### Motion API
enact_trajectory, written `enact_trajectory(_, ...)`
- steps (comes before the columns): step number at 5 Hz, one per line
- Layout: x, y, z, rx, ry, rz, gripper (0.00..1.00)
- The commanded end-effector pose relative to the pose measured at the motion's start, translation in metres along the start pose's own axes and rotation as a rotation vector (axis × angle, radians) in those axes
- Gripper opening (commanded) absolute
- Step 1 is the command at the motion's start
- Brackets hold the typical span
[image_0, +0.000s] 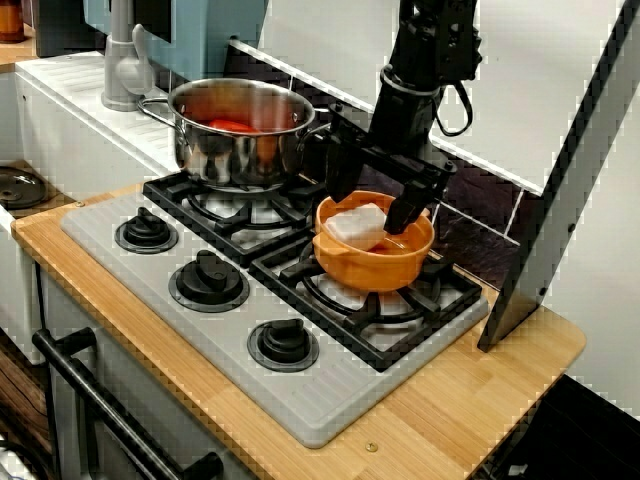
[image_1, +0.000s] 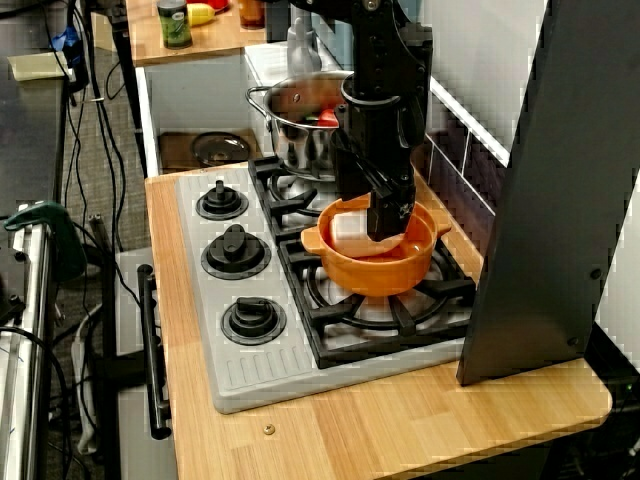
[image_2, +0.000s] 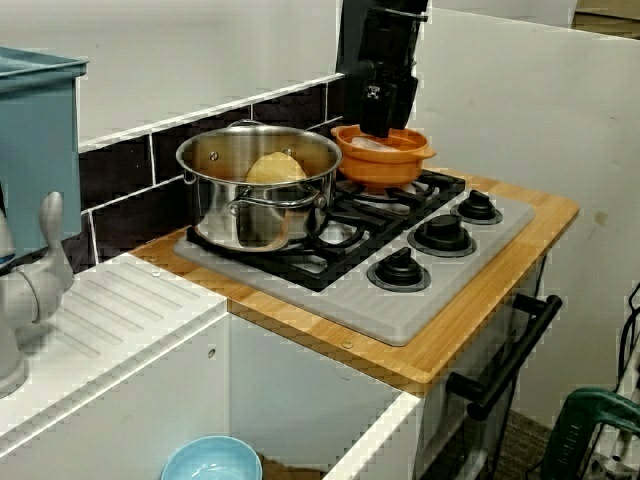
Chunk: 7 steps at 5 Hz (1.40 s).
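An orange bowl (image_0: 375, 262) stands on the right-hand burner grate, with a white block (image_0: 357, 225) lying inside it. My black gripper (image_0: 372, 205) hangs just over the bowl, open. One finger is by the bowl's left rim and the other dips inside its right half, so the block sits between and slightly below them. The view from above the knobs shows the gripper (image_1: 375, 215) right beside the block (image_1: 346, 228). From the sink side, the gripper (image_2: 385, 112) hides only part of the inside of the bowl (image_2: 385, 165).
A steel pot (image_0: 240, 135) with red and yellowish food stands on the neighbouring burner, close to the arm. Three knobs (image_0: 208, 282) line the stove's front. A grey slanted panel (image_0: 560, 190) rises at the right. A faucet (image_0: 122, 60) and a white drainboard (image_2: 120, 310) lie beyond the pot.
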<state>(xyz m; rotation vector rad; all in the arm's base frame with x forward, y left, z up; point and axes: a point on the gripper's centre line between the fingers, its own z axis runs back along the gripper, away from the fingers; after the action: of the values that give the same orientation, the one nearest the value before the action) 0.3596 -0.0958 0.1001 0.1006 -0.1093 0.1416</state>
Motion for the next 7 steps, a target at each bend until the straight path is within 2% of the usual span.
enact_trajectory(1,-0.002,0.012,0.01,-0.005,-0.038,-0.028,1.0)
enact_trajectory(7,0.001,0.019,-0.002,0.011,-0.025,-0.04,1.0)
